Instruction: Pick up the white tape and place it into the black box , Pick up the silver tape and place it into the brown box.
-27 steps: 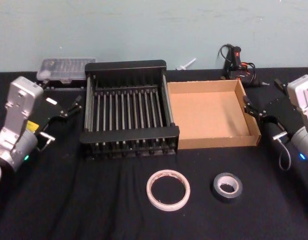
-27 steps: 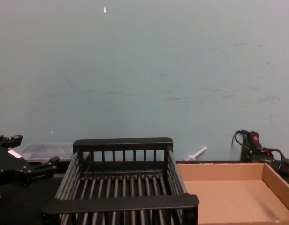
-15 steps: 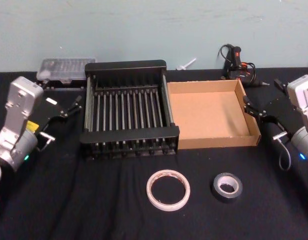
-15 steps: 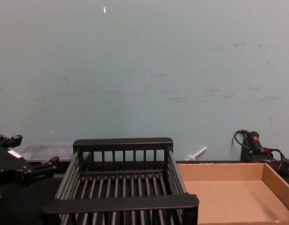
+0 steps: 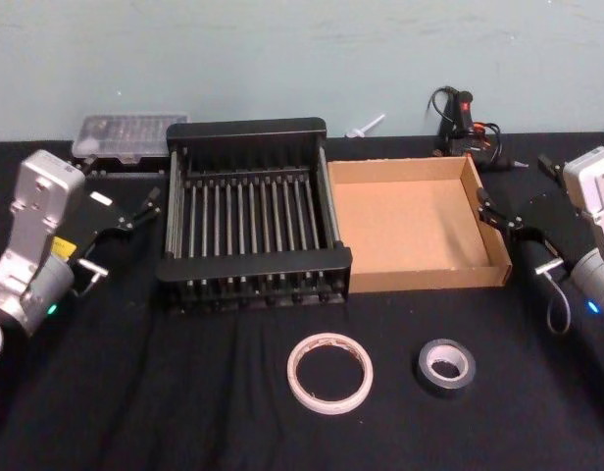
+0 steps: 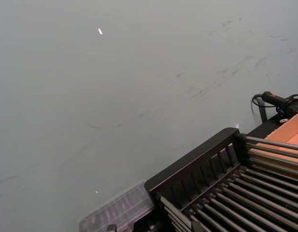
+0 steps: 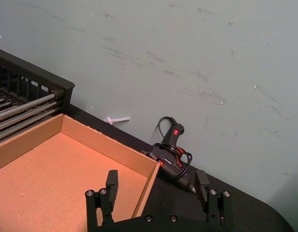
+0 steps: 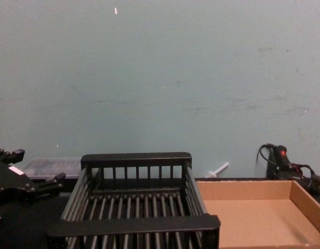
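Black box (image 5: 253, 211), your slatted plastic crate with thick flat rims, touches the brown box (image 5: 416, 224), a shallow tan cardboard tray to its right. Nearer you on the dark cloth lie the white tape (image 5: 329, 372), a flat ring, and the smaller silver tape (image 5: 445, 367) beside it. Left gripper (image 5: 137, 210) and right gripper (image 5: 493, 211) flank the boxes, fingers spread, holding nothing.

Two boxes side by side, both tapes in front

I see the black box (image 5: 251, 211) touching the brown box (image 5: 416, 223) on its right; the white tape (image 5: 329, 372) lies on the table (image 5: 184, 392) before them, the silver tape (image 5: 445, 367) near on its right; my left claw (image 5: 125, 218) sits left of the boxes, my right claw (image 5: 500, 218) right of them
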Robot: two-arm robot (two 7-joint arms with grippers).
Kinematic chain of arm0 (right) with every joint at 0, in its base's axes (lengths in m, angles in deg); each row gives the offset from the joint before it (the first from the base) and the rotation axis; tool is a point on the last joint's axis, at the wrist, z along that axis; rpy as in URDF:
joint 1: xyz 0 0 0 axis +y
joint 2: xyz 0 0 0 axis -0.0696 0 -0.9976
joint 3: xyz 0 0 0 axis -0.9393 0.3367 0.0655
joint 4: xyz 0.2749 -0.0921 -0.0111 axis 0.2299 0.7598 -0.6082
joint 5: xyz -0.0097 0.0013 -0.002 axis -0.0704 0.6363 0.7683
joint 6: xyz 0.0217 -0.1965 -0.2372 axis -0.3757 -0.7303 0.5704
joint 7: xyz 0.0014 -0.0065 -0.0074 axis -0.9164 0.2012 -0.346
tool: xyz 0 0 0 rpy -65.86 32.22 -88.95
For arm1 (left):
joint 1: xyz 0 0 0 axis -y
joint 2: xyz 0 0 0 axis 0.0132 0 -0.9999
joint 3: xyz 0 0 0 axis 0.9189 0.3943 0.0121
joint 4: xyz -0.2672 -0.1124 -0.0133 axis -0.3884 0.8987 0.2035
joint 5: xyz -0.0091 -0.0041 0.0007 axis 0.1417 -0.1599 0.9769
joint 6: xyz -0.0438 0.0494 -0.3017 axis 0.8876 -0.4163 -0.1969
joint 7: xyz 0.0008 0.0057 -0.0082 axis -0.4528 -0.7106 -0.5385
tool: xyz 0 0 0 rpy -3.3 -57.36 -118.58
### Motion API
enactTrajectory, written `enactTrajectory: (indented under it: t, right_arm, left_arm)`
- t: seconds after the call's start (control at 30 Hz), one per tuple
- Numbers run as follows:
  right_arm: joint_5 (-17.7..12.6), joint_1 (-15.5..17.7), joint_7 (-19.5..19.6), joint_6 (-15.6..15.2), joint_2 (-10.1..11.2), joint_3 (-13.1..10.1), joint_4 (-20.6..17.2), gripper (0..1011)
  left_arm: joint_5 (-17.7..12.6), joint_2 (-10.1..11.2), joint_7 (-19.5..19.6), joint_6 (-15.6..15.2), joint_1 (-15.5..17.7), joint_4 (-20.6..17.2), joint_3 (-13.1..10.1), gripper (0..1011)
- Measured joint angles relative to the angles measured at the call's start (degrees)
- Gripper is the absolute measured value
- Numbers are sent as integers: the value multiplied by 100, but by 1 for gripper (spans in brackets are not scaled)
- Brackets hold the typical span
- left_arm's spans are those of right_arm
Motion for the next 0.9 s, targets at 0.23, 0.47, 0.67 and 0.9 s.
enactTrajectory:
  t: [0.23,0.47,0.67,0.9]
  right_arm:
    - [0,0,0,0,0,0,0,1002]
    - [0,0,0,0,0,0,0,1002]
    - [0,0,0,0,0,0,0,1002]
    - [0,0,0,0,0,0,0,1002]
  left_arm:
    - [0,0,0,0,0,0,0,1001]
    - [0,0,0,0,0,0,0,1001]
    - [0,0,0,0,0,0,0,1001]
    - [0,0,0,0,0,0,0,1001]
